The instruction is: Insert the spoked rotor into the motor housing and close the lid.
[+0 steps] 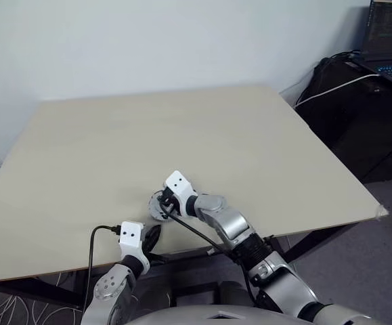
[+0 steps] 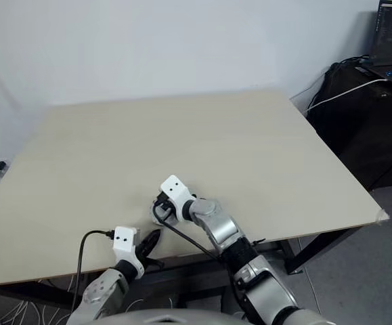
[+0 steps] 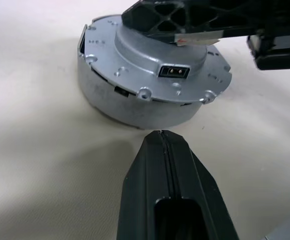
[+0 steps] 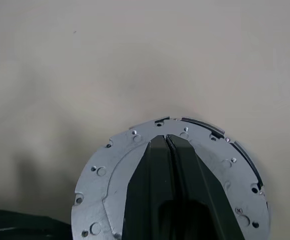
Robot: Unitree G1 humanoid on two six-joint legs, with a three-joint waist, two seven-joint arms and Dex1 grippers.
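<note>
Pressing the lid onto the motor housing (image 3: 150, 85)

We risk skating the housing across the table (image 1: 250, 149) if our right gripper (image 4: 167, 142) pushes off-centre on the lid (image 4: 134, 160), leaving it unseated. Its jaws are pressed together, holding nothing, tips resting on the lid directly beneath them. Our left gripper (image 3: 162, 137), jaws likewise closed and empty, sits just beside the housing's rim, not touching.

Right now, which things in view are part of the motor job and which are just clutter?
Job:
- motor housing, lid on, on the table
- right gripper, shut, over the lid
- left gripper, shut, just short of the housing wall

Lying about:
- laptop on the dark stand beside the table
- white cable across that stand
</note>
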